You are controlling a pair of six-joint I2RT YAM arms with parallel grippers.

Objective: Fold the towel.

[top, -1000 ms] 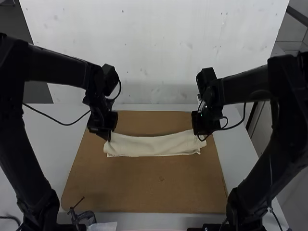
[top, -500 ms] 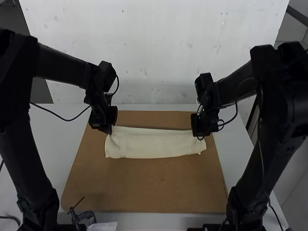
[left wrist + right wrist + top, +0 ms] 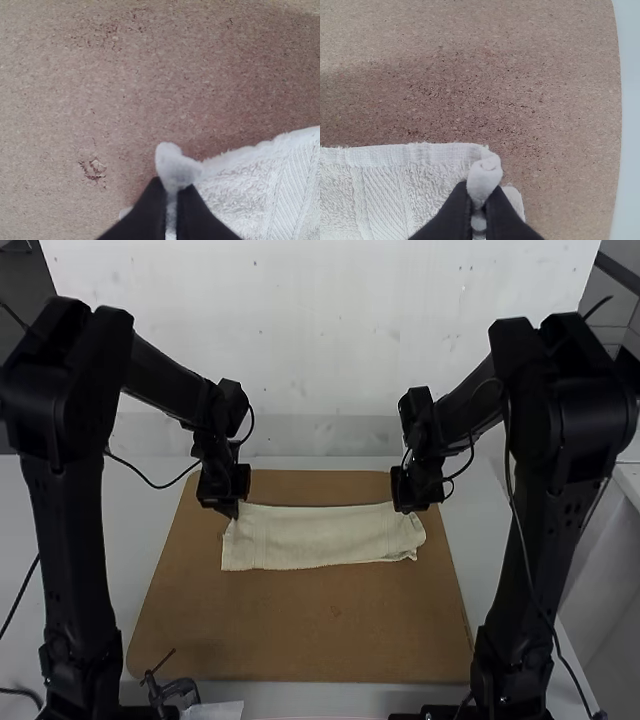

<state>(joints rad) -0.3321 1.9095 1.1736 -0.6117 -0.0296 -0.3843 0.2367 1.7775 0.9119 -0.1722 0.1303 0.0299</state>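
The towel [image 3: 318, 539] lay as a strip on the far half of the board [image 3: 300, 630], long axis running side to side. The left hand [image 3: 171, 194] was clamped on its far corner nearer the board's left edge, the right hand [image 3: 479, 197] on the one nearer the right. Its layers were hard to count.

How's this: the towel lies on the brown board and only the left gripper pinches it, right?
Not quite: the right wrist view shows the right gripper pinching the towel too. It does lie on the brown board, pinched by the left gripper.
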